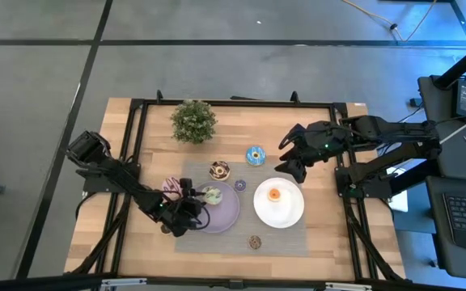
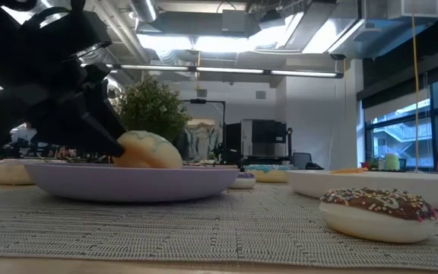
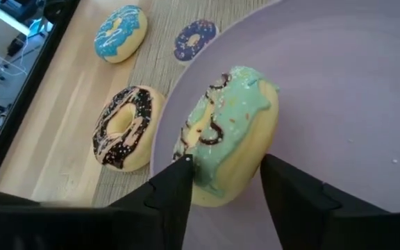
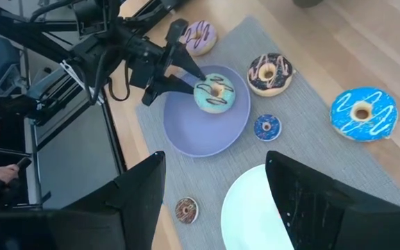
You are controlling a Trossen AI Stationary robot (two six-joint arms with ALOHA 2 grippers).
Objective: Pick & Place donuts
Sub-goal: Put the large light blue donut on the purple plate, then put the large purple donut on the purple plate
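Left wrist view: left gripper (image 3: 224, 170), fingers parted around the green donut (image 3: 231, 142) on the lilac plate (image 3: 339, 104), seemingly touching it. Beyond: chocolate donut (image 3: 123, 126), small purple donut (image 3: 194, 39), blue donut (image 3: 120, 32). Right gripper (image 1: 292, 160) (part open) hovers well apart, empty.

The left gripper (image 4: 186, 76) reaches low from the table's left edge with its fingers (image 3: 176, 187) spread, while the right gripper (image 1: 288, 159) hovers raised, fingers partly apart.
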